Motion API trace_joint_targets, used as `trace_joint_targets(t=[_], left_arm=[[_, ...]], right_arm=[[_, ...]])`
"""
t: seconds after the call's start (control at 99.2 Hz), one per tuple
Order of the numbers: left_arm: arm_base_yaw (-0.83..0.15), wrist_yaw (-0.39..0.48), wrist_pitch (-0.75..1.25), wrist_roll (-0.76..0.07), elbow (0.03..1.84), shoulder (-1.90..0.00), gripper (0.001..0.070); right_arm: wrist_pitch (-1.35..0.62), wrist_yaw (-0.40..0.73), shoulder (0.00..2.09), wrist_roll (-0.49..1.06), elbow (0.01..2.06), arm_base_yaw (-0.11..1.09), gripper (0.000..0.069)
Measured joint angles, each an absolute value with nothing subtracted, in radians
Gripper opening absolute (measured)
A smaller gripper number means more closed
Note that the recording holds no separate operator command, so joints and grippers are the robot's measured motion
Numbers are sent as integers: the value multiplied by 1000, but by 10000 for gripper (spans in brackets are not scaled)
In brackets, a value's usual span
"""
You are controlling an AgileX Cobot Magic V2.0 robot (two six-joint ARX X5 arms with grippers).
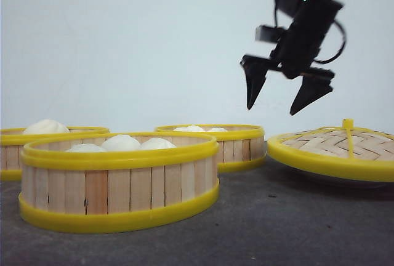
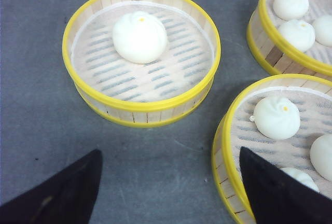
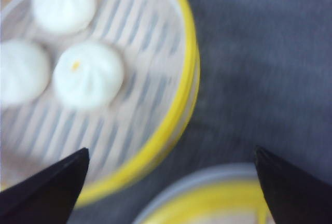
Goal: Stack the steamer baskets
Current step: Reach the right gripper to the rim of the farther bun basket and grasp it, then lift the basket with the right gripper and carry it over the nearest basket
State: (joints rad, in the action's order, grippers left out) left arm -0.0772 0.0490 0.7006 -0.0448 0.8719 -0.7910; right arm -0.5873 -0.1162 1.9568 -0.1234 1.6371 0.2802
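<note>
Front view: three steamer baskets (image 1: 117,180) are seen apart on the grey worktop (image 1: 277,229), at 7, 9 and 12 o'clock; the lid (image 1: 335,146) lies at 3 o'clock. The right claw (image 1: 283,96) is held spread and empty above.

Left wrist view: the left claw (image 2: 168,187) is spread over the worktop, between baskets.

Right wrist view: blurred; buns (image 3: 88,73) are seen in one basket.

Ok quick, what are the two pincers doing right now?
Left pincer: open, holding nothing.
Right pincer: open, holding nothing, up in the air.
</note>
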Motion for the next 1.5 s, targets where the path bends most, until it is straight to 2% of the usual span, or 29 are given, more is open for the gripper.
trace_joint_targets(t=[0.222,0.413,0.534,0.635,0.786,0.867,1.149,1.502], left_arm=[[-77,49,700,-45,872,-791,514],[-77,49,700,-45,872,-791,514],[-77,49,699,-45,872,-791,514],[-77,49,699,-45,872,-792,514],[-77,49,699,-44,872,-792,514],[-77,49,699,-40,872,-792,514],[-77,49,699,-21,872,-792,514],[-77,49,699,-18,872,-792,514]], right_arm=[[-695,-49,2170,-105,1905,281,599],[-706,-31,2253,-101,1961,281,448],[-699,-29,2265,-101,1961,282,394],[-691,-28,2274,-101,1961,283,286],[-665,-31,2285,-101,1961,295,85],[-641,-23,2286,-113,1961,300,33],[-591,-42,2300,-191,1991,302,20],[-908,-76,2307,-188,2370,307,20]])
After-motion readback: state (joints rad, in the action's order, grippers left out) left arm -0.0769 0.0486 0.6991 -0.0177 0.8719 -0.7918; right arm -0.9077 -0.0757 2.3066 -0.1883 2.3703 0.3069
